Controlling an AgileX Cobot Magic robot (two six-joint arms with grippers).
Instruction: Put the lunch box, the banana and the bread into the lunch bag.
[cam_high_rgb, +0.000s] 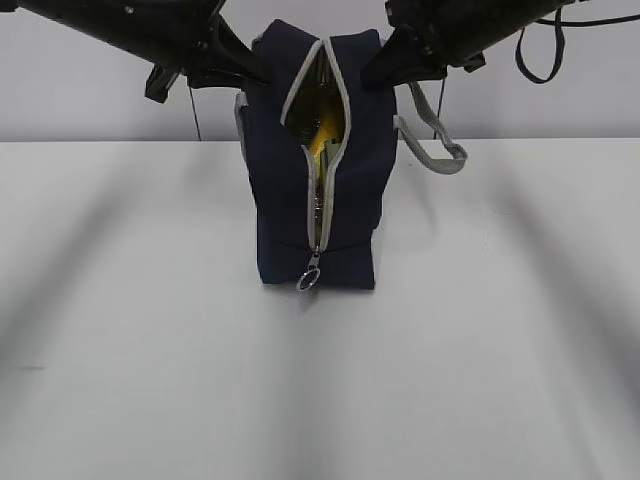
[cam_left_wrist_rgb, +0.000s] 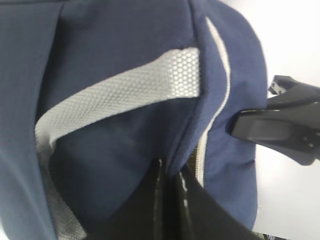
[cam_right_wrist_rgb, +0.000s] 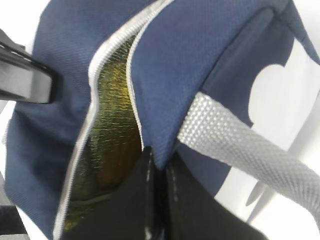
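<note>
Exterior view: the boxy navy-blue fabric lunch bag (cam_high_rgb: 340, 170) stands upright in the middle of the white bench (cam_high_rgb: 150, 350), its grey zipper running down the near end to a ring pull (cam_high_rgb: 309, 279) low by the base. The zipper gapes at the top, and through the slit a strip of the yellow banana (cam_high_rgb: 322, 150) shows inside; a green thing shows just below it.

The left gripper (cam_high_rgb: 262, 72) comes in from the upper left and is pinched tight on the bag's top edge beside the zipper. The right gripper (cam_high_rgb: 372, 72) comes in from the upper right and is clamped the same way on the opposite edge. A grey webbing handle (cam_high_rgb: 435, 140) loops out on the bag's right side, hanging clear of the bench.

In the left wrist view the fingertips (cam_left_wrist_rgb: 167, 200) meet on a fold of navy fabric, with another grey handle (cam_left_wrist_rgb: 125, 95) across the side just above and the other arm's dark finger (cam_left_wrist_rgb: 275, 131) against the far flank.

In the right wrist view the closed fingertips (cam_right_wrist_rgb: 155, 200) bite a fold of navy fabric between the zipper edge and the grey handle, next to the foil lining (cam_right_wrist_rgb: 110, 140).
</note>
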